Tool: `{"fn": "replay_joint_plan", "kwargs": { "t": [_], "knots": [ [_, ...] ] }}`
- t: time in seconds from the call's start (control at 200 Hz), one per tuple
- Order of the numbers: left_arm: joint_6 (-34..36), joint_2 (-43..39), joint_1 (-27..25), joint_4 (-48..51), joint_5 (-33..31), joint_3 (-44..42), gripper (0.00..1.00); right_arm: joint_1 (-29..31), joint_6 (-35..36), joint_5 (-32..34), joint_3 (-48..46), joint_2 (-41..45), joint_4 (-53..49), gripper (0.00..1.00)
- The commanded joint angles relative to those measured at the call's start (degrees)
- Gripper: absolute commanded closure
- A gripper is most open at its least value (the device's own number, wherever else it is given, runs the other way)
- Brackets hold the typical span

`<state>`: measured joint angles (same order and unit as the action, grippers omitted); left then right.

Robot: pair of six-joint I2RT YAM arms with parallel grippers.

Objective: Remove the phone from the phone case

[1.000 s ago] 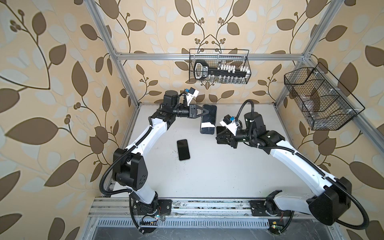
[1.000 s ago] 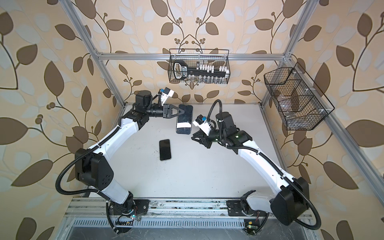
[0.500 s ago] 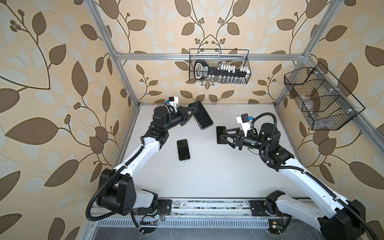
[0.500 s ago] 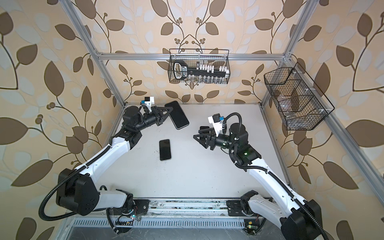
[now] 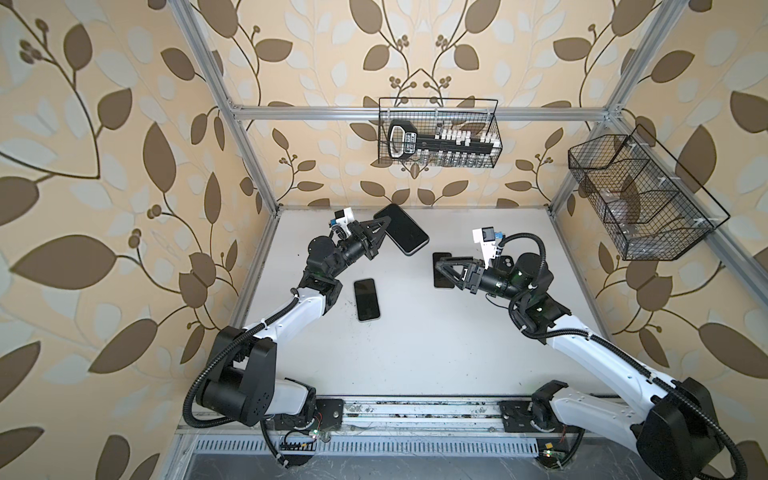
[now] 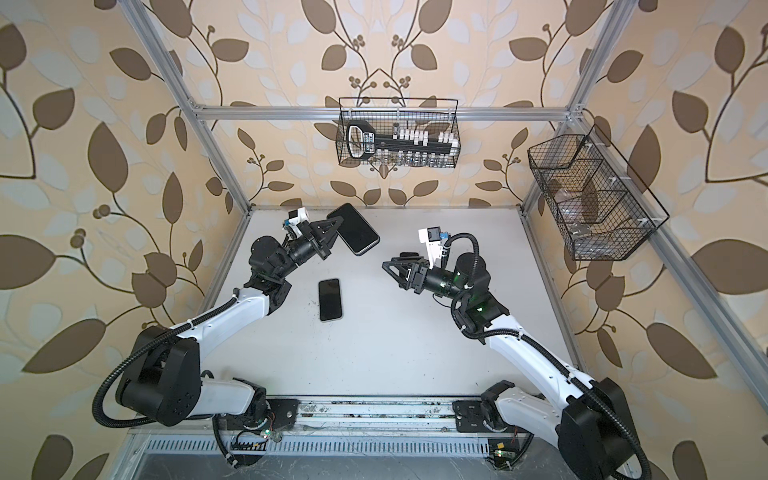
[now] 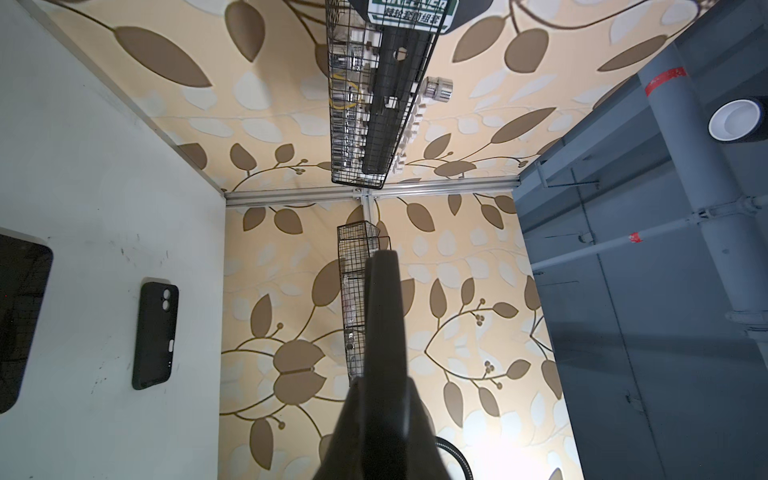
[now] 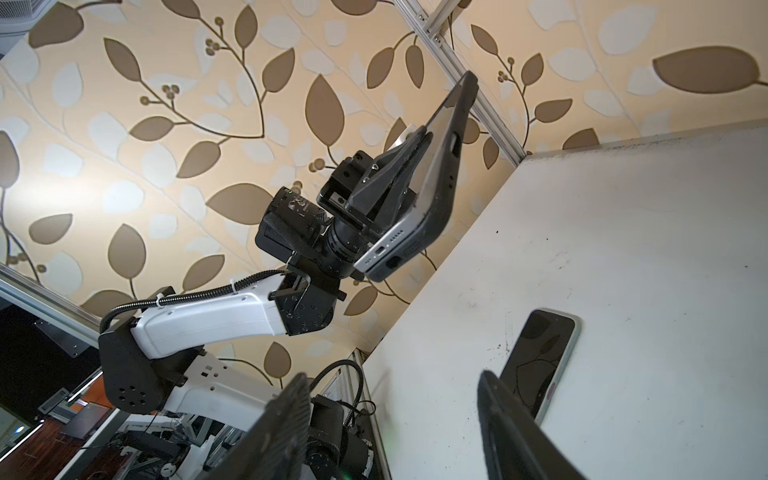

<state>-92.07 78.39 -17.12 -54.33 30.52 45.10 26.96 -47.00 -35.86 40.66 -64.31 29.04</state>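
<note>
Task part-done: left gripper (image 5: 384,227), upper centre of a top view, clamps the cased phone (image 5: 405,230) (its case (image 8: 453,158) hangs loose at the bottom edge), while the right gripper (image 8: 390,378), right of centre, stands open and empty.

My left arm (image 5: 291,311) pointed toward the back, left pincer (image 5: 382,226) lifted and clamped tight. My right arm (image 5: 602,357) pointed inward, right pincer (image 8: 390,382) level, jaws standing apart.

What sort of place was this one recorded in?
Probably a lab robot cell, not a home: an aluminium frame with wallpapered panels encloses a white table, two robot arms are mounted on a rail at its front edge, and wire baskets hang on the walls.
</note>
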Motion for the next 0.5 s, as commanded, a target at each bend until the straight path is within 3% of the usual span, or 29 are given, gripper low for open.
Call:
{"fn": "replay_joint_plan", "kwargs": {
  "t": [0.0,0.495],
  "knots": [
    [-2.0,-1.0,-1.0,-9.6,-1.5,0.5,1.00,0.9,-3.4,2.7,-0.1,-2.1,6.3,0.38],
    [-2.0,-0.6,-2.2,-10.9,-2.0,-1.1,1.00,2.7,-1.8,3.1,4.5,-6.7,9.0,0.40]
  ]
}}
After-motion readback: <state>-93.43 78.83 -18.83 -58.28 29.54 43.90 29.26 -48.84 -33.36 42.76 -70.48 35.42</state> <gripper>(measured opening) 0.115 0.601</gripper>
